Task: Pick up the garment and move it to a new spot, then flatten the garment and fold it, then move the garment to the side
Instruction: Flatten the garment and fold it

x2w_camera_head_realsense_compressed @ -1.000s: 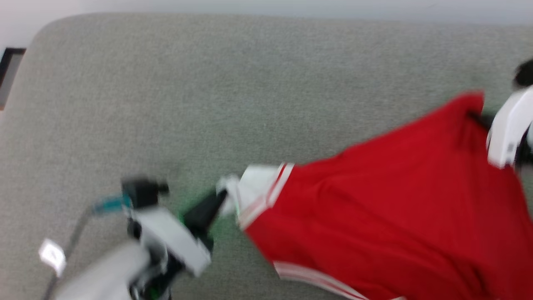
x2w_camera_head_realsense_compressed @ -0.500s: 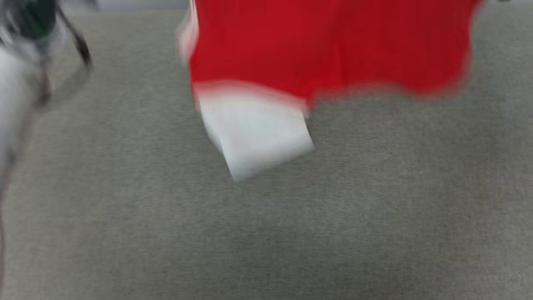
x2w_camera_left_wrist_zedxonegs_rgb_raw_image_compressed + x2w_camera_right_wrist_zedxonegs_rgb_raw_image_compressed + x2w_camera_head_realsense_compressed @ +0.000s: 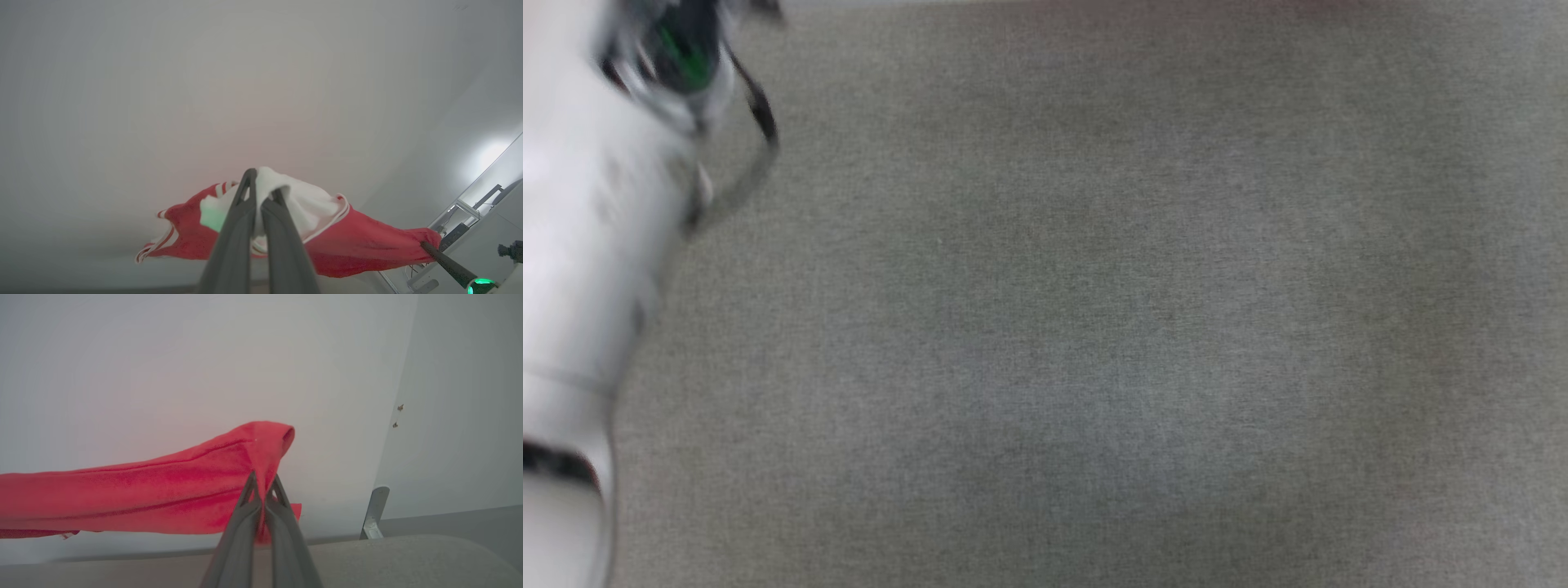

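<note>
Our left end effector (image 3: 264, 181) clamps the white sleeve (image 3: 310, 208), our right end effector (image 3: 264, 476) a red edge, of the red, white-sleeved jersey T-shirt (image 3: 163, 490) held aloft over the grey fabric surface (image 3: 1094, 327). We judge it picked up; placing, flattening, folding and moving aside remain.

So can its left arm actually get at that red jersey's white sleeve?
Yes, apparently: the left pincer is shut on the white sleeve of the red jersey, with nothing between them.
</note>
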Motion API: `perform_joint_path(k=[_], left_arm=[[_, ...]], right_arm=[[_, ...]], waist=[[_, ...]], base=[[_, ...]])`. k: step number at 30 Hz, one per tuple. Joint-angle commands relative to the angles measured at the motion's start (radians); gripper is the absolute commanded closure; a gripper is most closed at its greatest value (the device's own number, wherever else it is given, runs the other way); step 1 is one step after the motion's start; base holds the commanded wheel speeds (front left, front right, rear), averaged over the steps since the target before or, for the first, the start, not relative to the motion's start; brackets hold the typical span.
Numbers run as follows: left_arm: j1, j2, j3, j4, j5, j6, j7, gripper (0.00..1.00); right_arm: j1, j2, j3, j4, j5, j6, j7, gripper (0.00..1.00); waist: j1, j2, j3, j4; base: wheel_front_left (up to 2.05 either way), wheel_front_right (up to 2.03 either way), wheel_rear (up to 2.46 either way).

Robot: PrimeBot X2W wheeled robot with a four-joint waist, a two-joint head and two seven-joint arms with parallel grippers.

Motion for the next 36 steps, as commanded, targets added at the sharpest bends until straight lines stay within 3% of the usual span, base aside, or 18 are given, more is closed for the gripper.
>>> perform_joint_path(k=[1,10,18,28,36], left_arm=[[0.080,0.012,-0.004,-0.048,-0.026,-0.004,-0.022,1.00],[0.490,0.104,-0.048,-0.341,-0.079,-0.004,-0.089,1.00],[0.825,0.210,-0.070,-0.635,-0.096,-0.004,-0.099,1.00],[1.209,0.247,0.072,-0.865,0.027,-0.004,-0.098,1.00],[1.435,0.265,0.147,-1.006,0.102,-0.004,-0.098,1.00]], right_arm=[[0.060,-0.008,0.016,-0.029,0.021,-0.001,0.010,1.00],[0.412,-0.123,0.108,-0.326,0.184,-0.001,0.093,1.00],[0.779,-0.316,0.135,-0.690,0.376,-0.001,0.218,1.00],[1.235,-0.514,0.055,-1.075,0.484,-0.001,0.293,1.00],[1.463,-0.565,-0.079,-1.233,0.488,-0.001,0.298,1.00]], waist=[[0.0000,-0.0001,0.005,0.007],[0.0000,-0.0001,-0.003,0.027],[0.0000,-0.0001,-0.054,0.022],[0.0000,-0.0001,-0.077,0.000],[0.0000,-0.0001,-0.060,-0.017]], base=[[0.00,0.00,0.00],[0.00,0.00,0.00],[0.00,0.00,0.00],[0.00,0.00,0.00],[0.00,0.00,0.00]])
